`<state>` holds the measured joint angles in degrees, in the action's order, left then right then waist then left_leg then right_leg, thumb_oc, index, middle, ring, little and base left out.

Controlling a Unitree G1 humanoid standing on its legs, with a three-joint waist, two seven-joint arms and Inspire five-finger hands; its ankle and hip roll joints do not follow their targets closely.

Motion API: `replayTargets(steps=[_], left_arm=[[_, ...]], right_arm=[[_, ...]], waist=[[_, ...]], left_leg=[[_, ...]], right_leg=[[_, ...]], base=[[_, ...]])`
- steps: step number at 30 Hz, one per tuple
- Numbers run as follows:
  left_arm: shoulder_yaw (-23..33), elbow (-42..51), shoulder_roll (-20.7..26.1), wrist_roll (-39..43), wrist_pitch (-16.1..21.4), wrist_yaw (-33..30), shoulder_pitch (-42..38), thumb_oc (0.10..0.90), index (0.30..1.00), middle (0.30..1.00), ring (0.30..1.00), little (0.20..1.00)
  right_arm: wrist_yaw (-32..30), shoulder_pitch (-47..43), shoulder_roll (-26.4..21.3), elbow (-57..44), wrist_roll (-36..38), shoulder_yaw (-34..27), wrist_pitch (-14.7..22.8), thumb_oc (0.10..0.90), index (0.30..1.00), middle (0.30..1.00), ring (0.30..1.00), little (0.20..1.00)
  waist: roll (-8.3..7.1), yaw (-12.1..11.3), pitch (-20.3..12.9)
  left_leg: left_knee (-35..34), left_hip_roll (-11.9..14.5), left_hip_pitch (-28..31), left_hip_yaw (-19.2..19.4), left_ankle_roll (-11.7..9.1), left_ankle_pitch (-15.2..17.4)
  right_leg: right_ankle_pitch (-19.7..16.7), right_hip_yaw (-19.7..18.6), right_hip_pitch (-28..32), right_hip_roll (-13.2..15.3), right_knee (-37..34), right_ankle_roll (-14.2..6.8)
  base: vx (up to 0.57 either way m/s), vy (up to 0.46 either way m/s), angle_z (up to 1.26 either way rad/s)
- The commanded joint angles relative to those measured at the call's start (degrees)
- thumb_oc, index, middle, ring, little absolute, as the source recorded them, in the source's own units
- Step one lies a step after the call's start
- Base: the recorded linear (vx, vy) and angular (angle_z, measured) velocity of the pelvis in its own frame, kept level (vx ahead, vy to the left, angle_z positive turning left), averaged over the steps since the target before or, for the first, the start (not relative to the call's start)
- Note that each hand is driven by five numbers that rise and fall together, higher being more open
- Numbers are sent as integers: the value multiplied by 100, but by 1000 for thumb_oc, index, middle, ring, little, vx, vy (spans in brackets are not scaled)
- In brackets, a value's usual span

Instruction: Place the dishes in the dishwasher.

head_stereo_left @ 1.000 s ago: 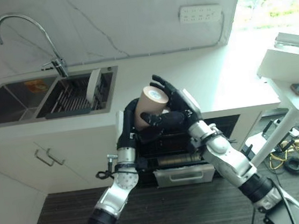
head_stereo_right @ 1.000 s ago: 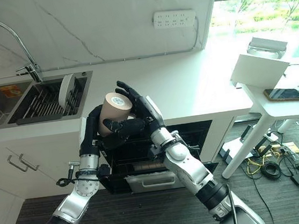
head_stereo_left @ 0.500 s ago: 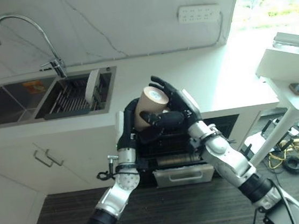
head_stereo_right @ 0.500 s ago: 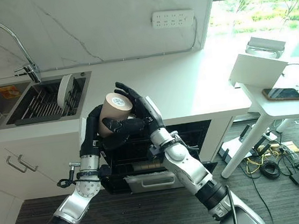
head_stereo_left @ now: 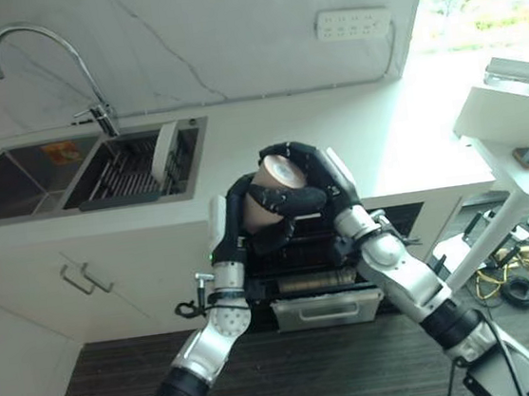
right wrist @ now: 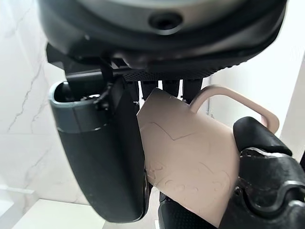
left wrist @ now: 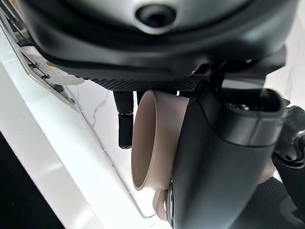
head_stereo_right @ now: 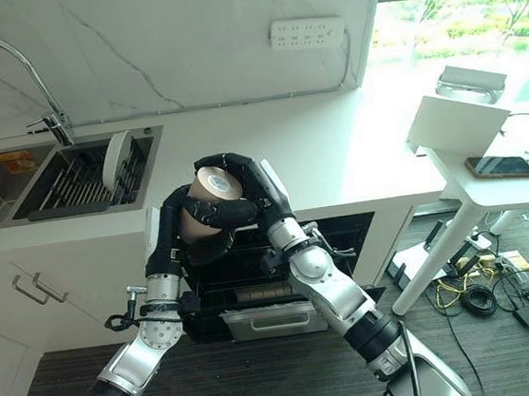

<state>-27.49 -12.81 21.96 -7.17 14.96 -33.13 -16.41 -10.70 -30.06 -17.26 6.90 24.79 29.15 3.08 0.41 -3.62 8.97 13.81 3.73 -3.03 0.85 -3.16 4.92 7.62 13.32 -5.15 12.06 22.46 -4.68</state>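
Holding: both robot hands are gripping one mug (head_stereo_left: 266, 196) above the open dishwasher (head_stereo_left: 316, 269).
Left robot hand (head_stereo_left: 234, 222): clasping the body.
Right robot hand (head_stereo_left: 309, 181): curling over its base.
Advice: releasing one side only once the other seems firm.

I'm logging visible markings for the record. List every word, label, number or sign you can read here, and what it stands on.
No text can be read.
Orange label on the sink: print too small to read.
Mug, held by the left hand and right hand: faint relief pattern, no letters.
Mug base: a round mark, blurred.
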Motion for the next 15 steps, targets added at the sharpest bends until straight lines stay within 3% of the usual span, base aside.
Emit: replayTargets(steps=[1, 15], left_arm=[[-797, 1070, -335, -439, 1207, 353, -1839, 400, 300, 300, 300, 300], [-817, 1081, -410, -185, 1372, 656, -1765, 400, 300, 300, 300, 300]], right_arm=[[498, -1043, 545, -58, -103, 681, 200, 400, 300, 300, 300, 300], [546, -1048, 584, -131, 4, 701, 310, 400, 300, 300, 300, 300]], waist=[[-195, -68, -71], [-209, -104, -56]], left_leg=[[337, -123, 213, 417, 285, 853], [337, -138, 232, 415, 297, 852]], right_leg=[[205, -357, 393, -79, -527, -180], [208, -348, 412, -75, -527, -169]], base=[[0, 0, 0], [1, 0, 0]])
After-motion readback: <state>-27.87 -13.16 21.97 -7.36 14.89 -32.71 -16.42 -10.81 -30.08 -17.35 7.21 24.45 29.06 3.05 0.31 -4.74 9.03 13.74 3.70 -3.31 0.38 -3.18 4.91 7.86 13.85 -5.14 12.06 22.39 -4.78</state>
